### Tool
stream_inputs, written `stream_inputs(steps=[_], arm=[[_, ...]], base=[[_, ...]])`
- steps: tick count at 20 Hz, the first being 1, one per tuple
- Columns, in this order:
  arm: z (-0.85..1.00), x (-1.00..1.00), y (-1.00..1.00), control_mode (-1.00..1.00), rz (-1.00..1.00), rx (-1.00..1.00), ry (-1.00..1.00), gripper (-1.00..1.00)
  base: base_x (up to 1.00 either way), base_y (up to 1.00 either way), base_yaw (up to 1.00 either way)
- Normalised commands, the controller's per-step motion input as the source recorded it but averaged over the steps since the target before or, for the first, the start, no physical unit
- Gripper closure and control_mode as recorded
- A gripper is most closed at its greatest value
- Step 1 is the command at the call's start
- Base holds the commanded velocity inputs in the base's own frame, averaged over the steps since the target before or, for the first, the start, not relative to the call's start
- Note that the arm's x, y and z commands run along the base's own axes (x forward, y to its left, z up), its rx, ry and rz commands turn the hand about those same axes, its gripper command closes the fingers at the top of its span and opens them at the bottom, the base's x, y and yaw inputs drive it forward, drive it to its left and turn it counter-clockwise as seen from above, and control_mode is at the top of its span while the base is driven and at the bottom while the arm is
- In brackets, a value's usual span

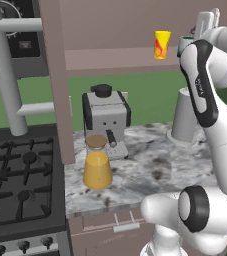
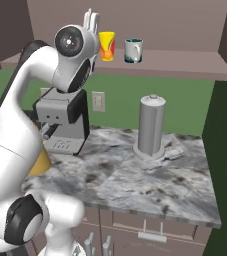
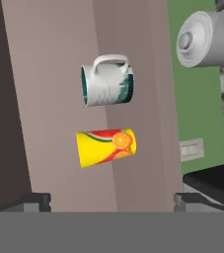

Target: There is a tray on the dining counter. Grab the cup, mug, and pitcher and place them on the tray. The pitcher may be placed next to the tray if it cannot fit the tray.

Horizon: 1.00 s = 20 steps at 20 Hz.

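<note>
On a high brown shelf [image 2: 185,65] stand the yellow cup [image 1: 161,45] [image 2: 106,46] and, to its right, the white mug [image 2: 133,50] with its teal inside. The hand view, rolled sideways, shows the mug [image 3: 107,80] and the cup [image 3: 106,147] ahead of my gripper [image 3: 112,202]. Its fingertips [image 3: 32,201] stand wide apart, so it is open and holds nothing. The gripper [image 2: 91,19] is raised to shelf height, just left of the cup and short of it. The pitcher [image 1: 96,165], with its orange contents, stands on the marbled worktop by the stove. The tray and the dining counter are out of view.
A coffee machine [image 1: 105,120] stands right behind the pitcher. At the back right of the worktop [image 2: 150,185] rises a grey upright cylinder [image 2: 151,125]. The stove [image 1: 20,175] lies to the left, and a brown post [image 1: 57,75] runs up between stove and worktop.
</note>
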Motion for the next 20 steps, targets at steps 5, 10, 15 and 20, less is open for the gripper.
stream_inputs(steps=[5,10,15,20], arm=[[0.01,0.17,0.0,-1.0,0.05,0.02,0.0,-1.0],[0.04,0.23,0.0,-1.0,0.06,0.02,0.0,-1.0],[0.01,0.29,0.0,-1.0,0.07,0.01,0.0,-1.0],[0.0,0.33,0.0,-1.0,0.1,0.0,0.01,-1.0]], base=[[0.0,0.0,0.0],[0.0,0.0,0.0],[0.0,0.0,0.0],[0.0,0.0,0.0]])
